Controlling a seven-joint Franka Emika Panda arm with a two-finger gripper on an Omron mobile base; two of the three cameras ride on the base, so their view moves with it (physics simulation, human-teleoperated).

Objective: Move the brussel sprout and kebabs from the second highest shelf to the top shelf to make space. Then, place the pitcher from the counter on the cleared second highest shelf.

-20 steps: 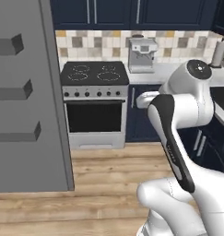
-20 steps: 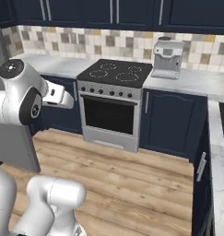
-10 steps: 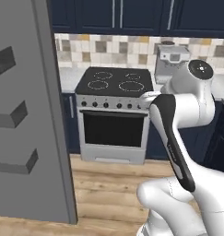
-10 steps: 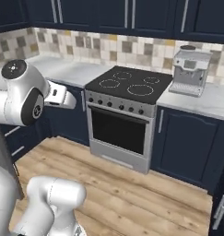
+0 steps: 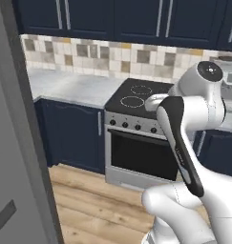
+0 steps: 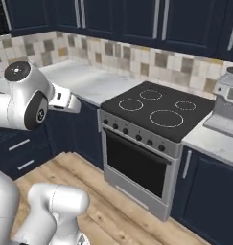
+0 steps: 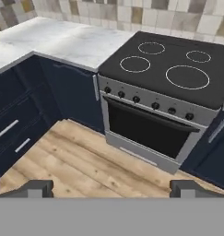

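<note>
Marbled counter (image 7: 62, 44) beside stovetop (image 7: 173, 67); no legible writing.

Tabletop (image 7: 72, 44): white-grey marble. Stovetop (image 7: 175, 64): black glass, white ring marks. Oven (image 7: 148, 131): silver-grey front, dark door, black knobs. Lower cabinets (image 7: 21, 110): navy, silver bar handles. Backsplash (image 6: 103, 50): tile checker of beige, grey, tan, white. Floor (image 7: 85, 168): light wood planks. Tall panel (image 5: 17, 157), left of frame: plain grey. Claw fingertips (image 7: 37, 188): dark grey.
</note>
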